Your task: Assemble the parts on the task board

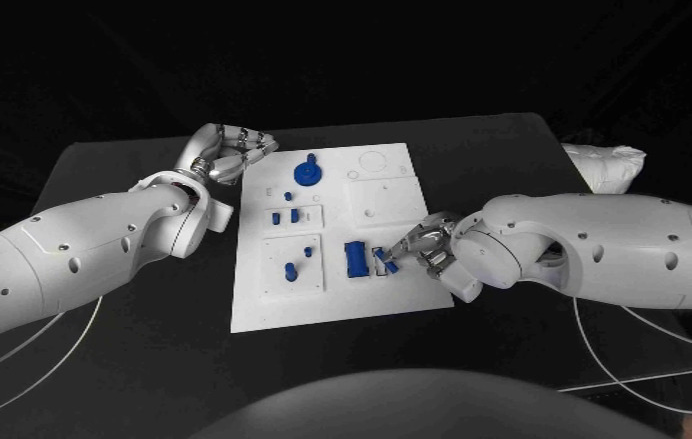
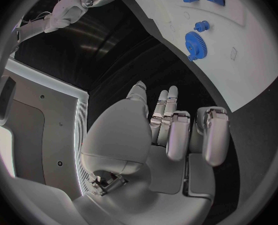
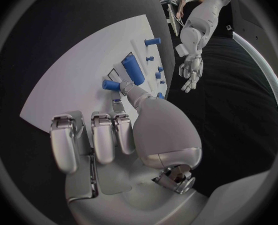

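The white task board (image 1: 378, 197) lies in the middle of the table. On it are a blue gear (image 1: 307, 172) at the far left, small blue blocks (image 1: 283, 216), blue pegs (image 1: 297, 267) and a long blue block (image 1: 355, 259). My right hand (image 1: 421, 247) is over the board's near right part. Its thumb and a finger pinch a small blue peg (image 3: 111, 85) beside the long block (image 3: 133, 69), and its other fingers are curled in. My left hand (image 1: 231, 149) hovers off the board's far left corner, fingers loose, holding nothing. The left wrist view shows the gear (image 2: 194, 43).
A crumpled white bag (image 1: 606, 164) lies at the table's far right. Thin white cables (image 1: 43, 334) trail under both arms near the front. Black table (image 1: 476, 149) surrounds the board on all sides.
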`<action>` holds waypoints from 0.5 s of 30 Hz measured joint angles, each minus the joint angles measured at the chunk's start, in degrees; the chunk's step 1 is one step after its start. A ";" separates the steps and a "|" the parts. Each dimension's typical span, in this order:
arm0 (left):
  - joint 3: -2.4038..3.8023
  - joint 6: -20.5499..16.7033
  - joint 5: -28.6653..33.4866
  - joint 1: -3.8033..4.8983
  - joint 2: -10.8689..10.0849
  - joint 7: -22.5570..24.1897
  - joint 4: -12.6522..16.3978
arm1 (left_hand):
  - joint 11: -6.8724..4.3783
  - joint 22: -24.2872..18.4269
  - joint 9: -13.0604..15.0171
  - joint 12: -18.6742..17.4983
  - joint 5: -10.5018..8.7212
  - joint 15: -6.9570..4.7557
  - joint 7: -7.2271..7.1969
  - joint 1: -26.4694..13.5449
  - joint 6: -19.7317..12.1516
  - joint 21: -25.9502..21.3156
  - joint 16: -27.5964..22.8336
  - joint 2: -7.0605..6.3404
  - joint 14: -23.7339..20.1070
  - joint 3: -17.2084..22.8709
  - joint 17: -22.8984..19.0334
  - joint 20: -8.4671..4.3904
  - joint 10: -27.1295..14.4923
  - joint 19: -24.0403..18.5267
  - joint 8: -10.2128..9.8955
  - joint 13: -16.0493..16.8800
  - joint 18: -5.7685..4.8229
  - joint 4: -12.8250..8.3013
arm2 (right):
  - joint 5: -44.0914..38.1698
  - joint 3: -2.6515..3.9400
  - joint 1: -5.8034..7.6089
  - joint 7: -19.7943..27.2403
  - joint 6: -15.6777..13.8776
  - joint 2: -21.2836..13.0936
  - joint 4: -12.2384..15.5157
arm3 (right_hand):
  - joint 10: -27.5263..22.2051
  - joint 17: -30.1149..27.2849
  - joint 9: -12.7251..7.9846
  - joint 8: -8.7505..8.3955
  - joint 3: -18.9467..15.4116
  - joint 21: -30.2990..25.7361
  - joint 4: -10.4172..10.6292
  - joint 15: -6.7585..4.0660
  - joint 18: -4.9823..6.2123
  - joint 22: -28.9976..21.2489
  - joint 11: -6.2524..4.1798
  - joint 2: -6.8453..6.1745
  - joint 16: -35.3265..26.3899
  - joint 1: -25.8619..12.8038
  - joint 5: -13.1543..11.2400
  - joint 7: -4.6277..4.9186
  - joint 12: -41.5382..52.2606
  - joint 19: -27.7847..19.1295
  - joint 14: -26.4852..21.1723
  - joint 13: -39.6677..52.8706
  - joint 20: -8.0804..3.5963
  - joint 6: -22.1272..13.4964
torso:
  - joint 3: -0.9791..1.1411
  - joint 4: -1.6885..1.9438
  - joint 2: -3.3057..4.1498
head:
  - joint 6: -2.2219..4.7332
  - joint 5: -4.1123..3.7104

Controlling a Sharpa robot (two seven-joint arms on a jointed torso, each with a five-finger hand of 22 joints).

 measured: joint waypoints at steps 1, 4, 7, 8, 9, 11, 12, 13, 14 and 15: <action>0.00 0.00 0.00 0.00 0.01 0.00 0.00 | 0.00 0.00 0.00 0.00 0.00 0.00 0.00 0.00 0.00 0.00 0.00 0.00 0.00 0.00 0.00 0.00 0.00 0.00 0.00 0.00 0.00 0.00 | 0.10 0.00 0.00 0.00 -0.09 0.11 -0.12 | 0.00 0.00 -0.01 0.00 -0.03 0.00 0.03 0.00 0.00 0.00 0.00 0.00 0.00 0.00 0.00 0.00 0.00 0.00 0.00 0.00 0.00 0.00 | -0.02 0.00 0.00 | 0.00 -0.04; 0.00 0.01 0.00 0.00 0.01 0.00 0.00 | 0.00 0.00 0.00 0.00 0.00 0.00 0.00 0.00 0.00 0.00 0.00 0.00 0.00 0.00 0.00 0.00 0.00 0.00 0.00 0.00 0.00 0.00 | 0.26 -0.01 0.00 -0.02 -0.33 0.30 -0.31 | 0.00 0.00 -0.16 0.00 -0.05 0.00 0.05 0.00 0.00 0.00 0.00 0.05 0.00 -0.55 0.00 0.02 0.00 0.00 0.00 0.00 0.00 -0.02 | -0.03 0.00 0.00 | 0.00 -0.14; 0.00 0.01 0.00 0.00 0.01 0.00 0.00 | 0.00 0.00 0.00 0.00 0.00 0.00 0.00 0.00 0.00 0.00 0.00 0.00 0.00 0.00 0.00 0.00 0.00 0.00 0.00 0.00 0.00 0.00 | 0.37 -0.01 0.01 -0.07 -0.57 0.44 -0.40 | 0.00 0.00 -0.44 0.00 -0.36 0.00 0.36 0.00 0.00 0.00 0.00 -0.01 0.00 -0.60 0.00 0.04 0.00 0.00 0.00 0.00 0.00 -0.04 | -0.03 0.02 0.00 | 0.00 -0.14; 0.00 0.01 0.00 0.00 0.00 0.00 0.00 | 0.00 0.00 0.00 0.00 0.00 0.00 0.00 0.00 0.00 0.00 0.00 0.00 0.00 0.00 0.00 0.00 0.00 0.00 0.00 0.00 0.00 0.00 | 0.40 -0.01 0.02 -0.09 -0.67 0.51 -0.45 | 0.00 0.00 -0.52 0.00 -0.47 0.00 0.47 0.00 0.00 -0.01 0.00 -0.01 0.00 -0.60 0.00 0.05 0.00 0.00 0.00 0.00 0.00 -0.04 | -0.03 0.02 0.00 | 0.00 -0.14; 0.00 0.01 0.00 0.00 0.00 0.00 0.00 | 0.00 0.00 0.00 0.00 0.00 0.00 0.00 0.00 0.00 0.00 0.00 0.00 0.00 0.00 0.00 0.00 0.00 0.00 0.00 0.00 0.00 0.00 | 0.42 -0.01 0.03 -0.12 -0.74 0.58 -0.49 | 0.00 0.00 -0.60 0.01 -0.59 0.00 0.59 0.00 0.00 -0.01 0.00 -0.18 0.00 -0.78 -0.14 0.05 0.00 0.00 0.00 0.00 0.00 -0.04 | -0.03 0.03 0.01 | 0.00 -0.13; 0.00 0.01 0.00 0.00 0.00 0.00 0.01 | 0.00 0.00 0.00 0.00 0.00 0.00 0.00 0.00 0.00 0.00 0.00 0.00 0.00 0.00 0.00 0.00 0.00 0.00 0.00 0.00 0.00 0.00 | 0.46 -0.01 0.04 -0.18 -0.88 0.69 -0.57 | 0.00 -0.01 -0.78 0.01 -0.76 0.00 0.76 0.00 0.00 -0.01 0.00 -0.06 0.00 -1.15 -0.25 0.06 0.00 0.00 0.00 0.00 0.00 -0.05 | -0.03 0.03 0.01 | 0.00 -0.12; 0.00 0.01 0.00 0.00 0.00 0.00 0.02 | 0.00 0.00 0.00 0.00 0.00 0.00 0.00 0.00 0.00 0.00 0.00 0.00 0.00 0.00 0.00 0.00 0.00 0.00 0.00 0.00 0.00 0.00 | 0.48 -0.01 0.04 -0.23 -0.96 0.76 -0.60 | 0.00 -0.01 -0.94 0.01 -0.91 0.00 0.91 0.00 0.00 -0.01 0.00 -0.09 0.00 -1.15 -0.25 0.08 0.00 0.00 0.00 0.00 0.00 -0.06 | -0.03 0.03 0.01 | 0.00 -0.12; 0.00 0.02 0.00 0.00 0.00 0.00 0.02 | 0.00 0.00 0.00 0.00 0.00 0.00 0.00 0.00 0.00 0.00 0.00 0.00 0.00 0.00 -0.01 0.00 0.00 0.00 0.00 0.00 0.00 0.00 | 0.48 0.00 0.04 -0.27 -1.02 0.82 -0.62 | 0.00 -0.01 -1.04 0.01 -1.08 0.00 1.07 0.00 0.00 -0.01 0.00 -0.39 0.00 -1.45 -0.47 0.09 0.00 0.00 0.00 0.00 0.00 -0.07 | -0.03 0.03 0.01 | 0.00 -0.12; 0.00 0.02 0.00 0.00 0.00 0.00 0.03 | 0.00 0.00 0.00 0.00 0.00 0.00 0.00 0.00 0.00 0.00 0.00 0.00 0.00 0.00 -0.01 0.00 0.00 0.00 0.00 0.00 0.00 0.00 | 0.49 0.00 0.04 -0.32 -1.07 0.87 -0.64 | 0.00 -0.01 -1.12 0.01 -1.15 0.00 1.15 0.00 0.00 -0.01 0.00 -0.38 0.00 -1.44 -0.57 0.09 0.00 0.00 0.00 0.00 0.00 -0.07 | -0.03 0.03 0.01 | 0.00 -0.11; 0.00 0.02 0.00 0.00 0.00 0.00 0.03 | 0.00 0.00 0.00 0.00 0.00 0.00 0.00 0.00 0.00 0.00 0.00 0.00 0.00 0.00 -0.01 0.00 0.00 0.00 0.00 0.00 0.00 0.00 | 0.49 0.01 0.04 -0.37 -1.11 0.91 -0.65 | 0.00 -0.01 -1.20 0.01 -1.17 0.00 1.17 0.00 0.00 -0.01 0.00 -0.38 0.00 -1.44 -0.58 0.09 0.00 0.00 0.00 0.00 0.00 -0.07 | -0.03 0.03 0.01 | 0.00 -0.11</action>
